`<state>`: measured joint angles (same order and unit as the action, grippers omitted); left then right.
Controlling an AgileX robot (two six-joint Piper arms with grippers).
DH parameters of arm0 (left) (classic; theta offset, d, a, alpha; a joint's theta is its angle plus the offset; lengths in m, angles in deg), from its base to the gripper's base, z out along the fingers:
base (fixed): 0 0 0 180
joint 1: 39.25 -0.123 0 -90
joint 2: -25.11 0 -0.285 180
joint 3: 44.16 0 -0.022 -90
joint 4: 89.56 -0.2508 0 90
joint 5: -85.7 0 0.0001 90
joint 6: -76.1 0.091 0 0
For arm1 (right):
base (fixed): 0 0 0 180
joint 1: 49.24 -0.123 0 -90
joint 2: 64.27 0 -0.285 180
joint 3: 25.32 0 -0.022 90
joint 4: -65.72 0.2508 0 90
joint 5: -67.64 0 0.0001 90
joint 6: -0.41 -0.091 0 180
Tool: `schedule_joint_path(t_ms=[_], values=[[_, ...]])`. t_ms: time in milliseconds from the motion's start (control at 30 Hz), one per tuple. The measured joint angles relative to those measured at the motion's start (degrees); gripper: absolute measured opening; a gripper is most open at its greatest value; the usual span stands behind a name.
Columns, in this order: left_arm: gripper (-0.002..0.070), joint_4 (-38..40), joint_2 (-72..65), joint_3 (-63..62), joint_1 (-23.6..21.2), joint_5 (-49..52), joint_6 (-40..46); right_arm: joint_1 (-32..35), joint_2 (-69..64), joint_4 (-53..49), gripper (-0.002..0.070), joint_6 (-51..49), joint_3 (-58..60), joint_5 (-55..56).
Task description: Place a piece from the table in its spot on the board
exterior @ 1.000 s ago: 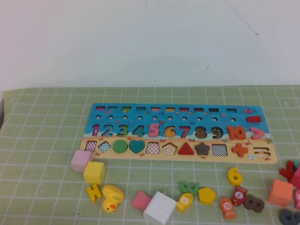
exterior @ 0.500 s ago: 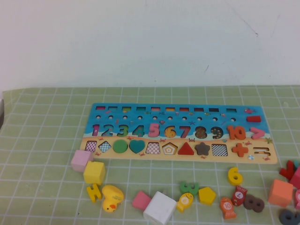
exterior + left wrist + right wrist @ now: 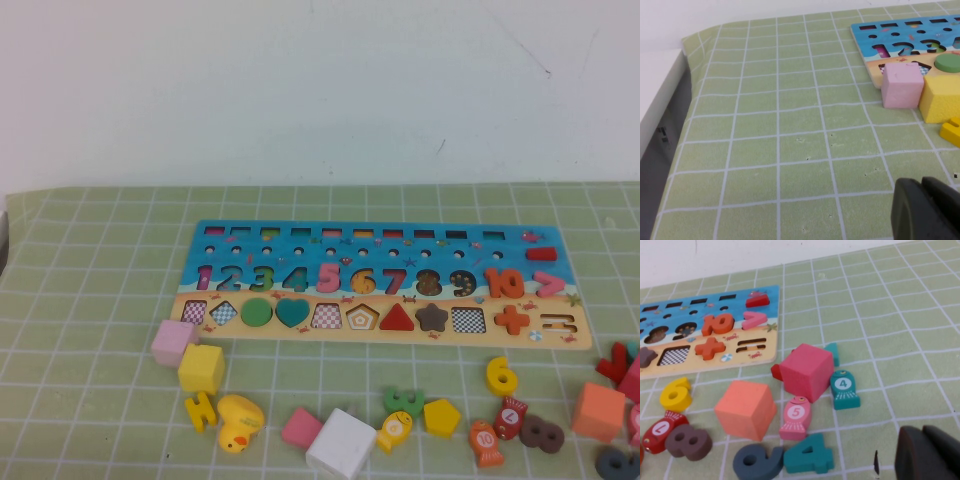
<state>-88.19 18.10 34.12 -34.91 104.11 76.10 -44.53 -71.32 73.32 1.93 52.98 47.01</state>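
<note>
The number and shape board lies flat on the green grid mat, with several slots empty. Loose pieces lie in front of it: a pink cube, a yellow cube, a white cube, a yellow pentagon, a yellow 6, a brown 8 and an orange cube. Neither gripper shows in the high view. My left gripper is shut and empty, low over the mat, short of the pink cube. My right gripper is shut and empty, short of the teal 4.
A red cube, a pink fish, a teal fish and a dark 6 crowd the mat at the right. A yellow duck and a pink square lie at the front. The mat's left edge drops off.
</note>
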Motion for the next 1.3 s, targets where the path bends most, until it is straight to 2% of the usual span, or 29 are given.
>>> schedule_joint_path(t_ms=[100, 200, 367, 500, 767, 867, 1033, 1133, 1300], values=[[-0.0002, 0.0, 0.0, 0.0, 0.0, 0.0, 0.0, 0.0, 0.0, 0.2, -0.0003, 0.1, 0.0, 0.8], [-0.0002, 0.0, 0.0, 0.0, 0.0, 0.0, 0.0, 0.0, 0.0, 0.3, -0.0003, 0.1, 0.6, 6.8], [-0.0002, 0.0, 0.0, 0.0, 0.0, 0.0, 0.0, 0.0, 0.0, 0.5, -0.0003, 0.1, 0.6, 25.5], [-0.0002, 0.0, 0.0, 0.0, 0.0, 0.0, 0.0, 0.0, 0.0, 0.7, -0.0003, -0.1, 0.6, 36.0], [-0.0002, 0.0, 0.0, 0.0, 0.0, 0.0, 0.0, 0.0, 0.0, 1.0, -0.0003, 0.0, 0.6, 44.0], [-0.0002, 0.0, 0.0, 0.0, 0.0, 0.0, 0.0, 0.0, 0.0, 1.0, -0.0003, 0.4, -1.4, 41.3], [-0.0002, 0.0, 0.0, 0.0, 0.0, 0.0, 0.0, 0.0, -1.6, 1.0, -0.0003, 1.3, -13.9, 24.8], [-0.0002, 0.0, 0.0, 0.0, 0.0, 0.0, 0.0, 0.0, -6.4, 1.0, -0.0003, 1.3, -23.0, 14.3], [-0.0002, 0.0, 0.0, 0.0, 0.0, 0.0, 0.0, 0.0, -17.1, 1.0, -0.0003, 1.4, -34.7, 3.0]])
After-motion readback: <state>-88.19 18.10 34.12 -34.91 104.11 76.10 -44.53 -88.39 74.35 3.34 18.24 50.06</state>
